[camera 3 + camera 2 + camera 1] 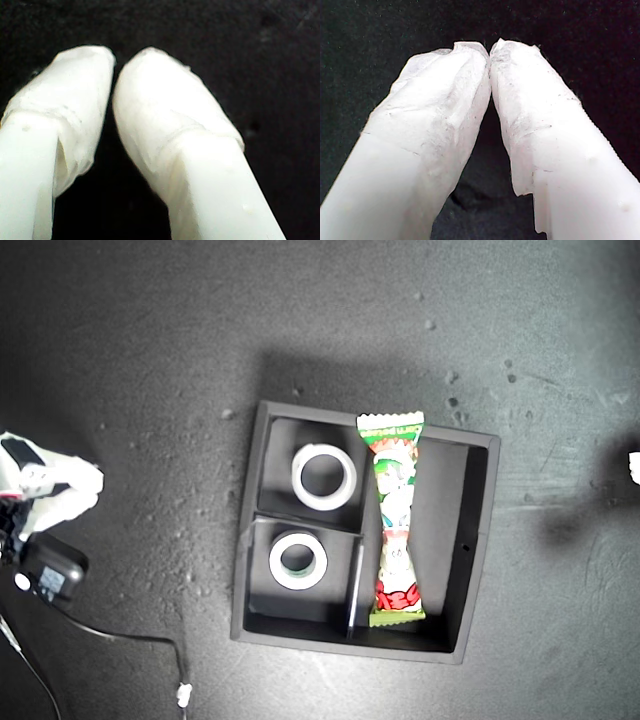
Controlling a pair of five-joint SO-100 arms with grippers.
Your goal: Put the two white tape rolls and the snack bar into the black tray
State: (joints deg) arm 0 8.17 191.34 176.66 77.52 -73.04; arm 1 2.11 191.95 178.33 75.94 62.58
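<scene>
While both tape rolls [323,476] [298,560] sit in the black tray's [478,545] two small compartments, the snack bar [394,518] lies in its long one; in the first wrist view my first gripper [490,50] is closed, empty; in the second wrist view my second gripper [114,67] is nearly closed, empty

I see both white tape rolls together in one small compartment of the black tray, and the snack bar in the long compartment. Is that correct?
Not quite. In the exterior view each roll has its own small compartment of the black tray: the plain white tape roll in one, the tape roll with the greenish core in the other. The snack bar does lie in the long compartment.
</scene>
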